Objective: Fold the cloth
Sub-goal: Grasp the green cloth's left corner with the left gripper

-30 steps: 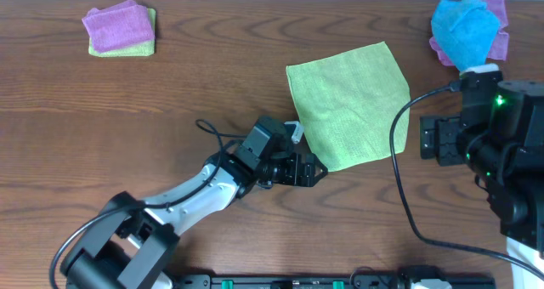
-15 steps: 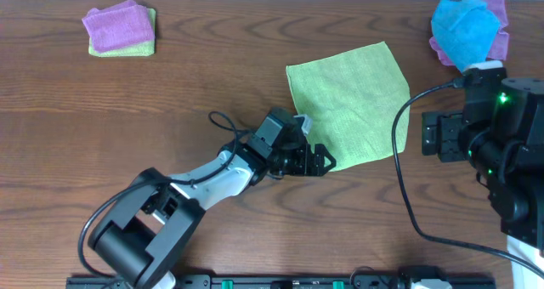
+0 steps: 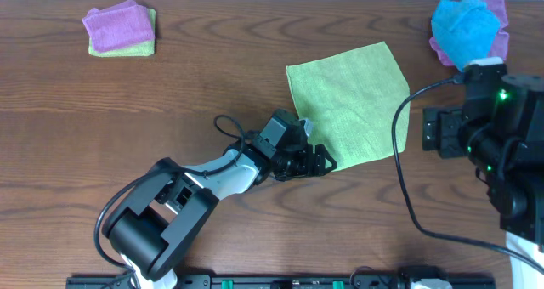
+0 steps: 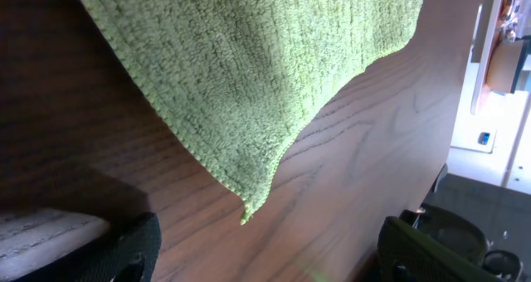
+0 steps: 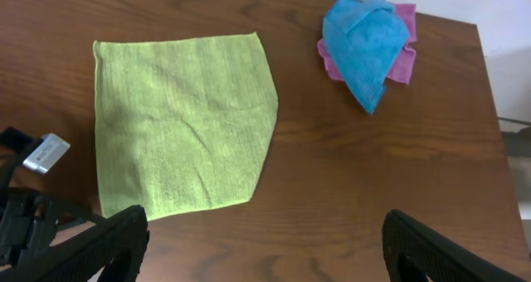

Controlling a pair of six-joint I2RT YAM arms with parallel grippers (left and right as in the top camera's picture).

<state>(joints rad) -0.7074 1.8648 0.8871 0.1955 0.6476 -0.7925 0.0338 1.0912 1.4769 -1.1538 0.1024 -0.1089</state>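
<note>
Your cloth lies flat and fully open on the tabletop; no fold is made yet, so the whole job remains. Your left claw is spread wide around the cloth's near corner, pinching nothing. Your right claw hangs spread and empty, off to the cloth's right.

Soft terry on dark grained wood.
The cloth is matt, nubby towel-like fabric with a stitched hem; the table is dark wood-grain, smooth with a faint sheen; the blue cloth at its far right corner looks like soft, matt fabric too.
</note>
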